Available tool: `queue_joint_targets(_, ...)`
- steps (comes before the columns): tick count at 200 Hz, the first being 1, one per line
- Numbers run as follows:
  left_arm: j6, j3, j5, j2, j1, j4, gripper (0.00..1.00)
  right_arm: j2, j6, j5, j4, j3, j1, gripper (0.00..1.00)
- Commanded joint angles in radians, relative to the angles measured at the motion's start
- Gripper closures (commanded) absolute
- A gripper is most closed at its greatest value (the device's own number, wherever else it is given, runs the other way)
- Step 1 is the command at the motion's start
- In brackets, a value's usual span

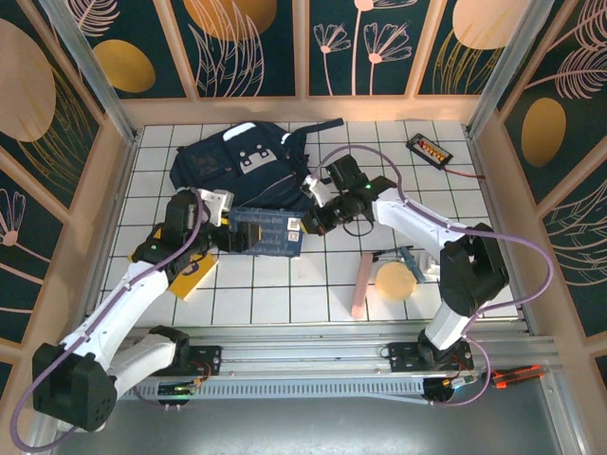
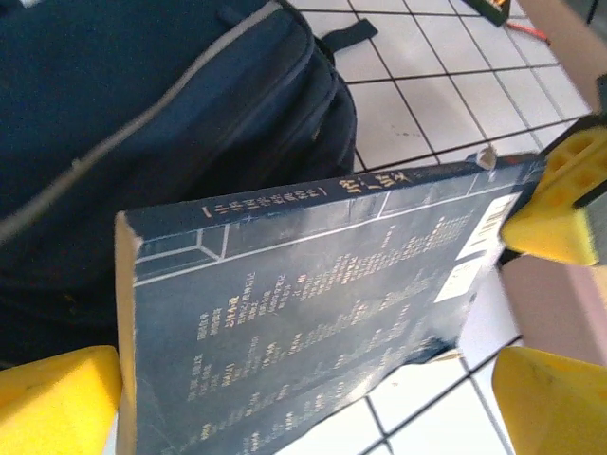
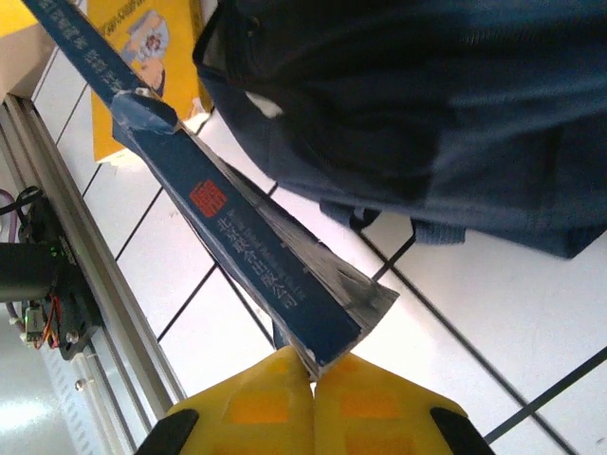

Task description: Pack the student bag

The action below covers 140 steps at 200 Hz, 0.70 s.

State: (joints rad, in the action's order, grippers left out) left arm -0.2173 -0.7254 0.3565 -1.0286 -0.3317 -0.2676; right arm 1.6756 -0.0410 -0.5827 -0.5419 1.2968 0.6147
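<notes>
Book (image 1: 268, 232) between my two pincers: a flat navy one with pale print, over the white-tiled worktop (image 1: 285, 294). My right pincer (image 1: 315, 221) is closed tight on one corner of it; from that wrist I see the yellow fingertips (image 3: 261, 403) pressed together with the corner of the book (image 3: 247, 246) wedged between them, the spine running away from the pincer (image 3: 313, 374) at a slant. My left pincer (image 1: 230, 230) stands wide at the opposite end, holding nothing. From the left wrist, the book (image 2: 313, 322) lies in the gap between the spread yellow fingers (image 2: 57, 403), and I cannot tell whether either finger touches it.

The student bag (image 1: 242, 161) lies just beyond both pincers, on the far side of the book and close against its far edge. It looms dark just past the left pincer (image 2: 142, 114) and just past the right one (image 3: 427, 104). A yellow booklet (image 1: 194, 275) lies flat near my left pincer, on its near side.
</notes>
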Motion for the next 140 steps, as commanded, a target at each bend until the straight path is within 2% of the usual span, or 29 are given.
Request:
queue_joint_targets(1,0.217,-0.057,-0.011,-0.067,0.003,0.083,0.02,-0.003,-0.04,-0.002,0.004,0.039,-0.029,1.0)
queue_joint_targets(39,0.162,-0.116,-0.004,-0.267,0.008,0.185,0.03,0.079,0.076,-0.04,0.083,0.022,-0.061,1.0)
queue_joint_targets(46,0.146,-0.125,-0.007,-0.307,0.009,0.199,0.05,0.093,0.101,-0.045,0.111,0.01,-0.095,1.0)
queue_joint_targets(63,0.105,-0.144,-0.044,-0.379,0.01,0.219,0.06,0.135,0.168,-0.047,0.129,0.016,-0.116,1.0)
queue_joint_targets(70,0.097,-0.152,-0.039,-0.396,0.012,0.223,0.06,0.154,0.194,-0.054,0.123,0.025,-0.13,0.88)
queue_joint_targets(75,0.092,-0.158,-0.039,-0.405,0.013,0.222,0.06,0.162,0.222,-0.051,0.12,0.025,-0.143,0.73)
queue_joint_targets(81,0.088,-0.165,-0.034,-0.416,0.012,0.217,0.07,0.161,0.244,-0.061,0.127,0.019,-0.157,0.6)
queue_joint_targets(103,0.071,-0.194,-0.03,-0.458,0.012,0.191,0.14,0.134,0.303,-0.129,0.204,-0.044,-0.185,0.36)
queue_joint_targets(108,0.068,-0.203,-0.033,-0.472,0.012,0.182,0.16,0.134,0.309,-0.149,0.212,-0.052,-0.191,0.33)
queue_joint_targets(140,0.042,-0.227,-0.043,-0.549,0.013,0.156,0.24,0.154,0.322,-0.227,0.215,-0.099,-0.19,0.32)
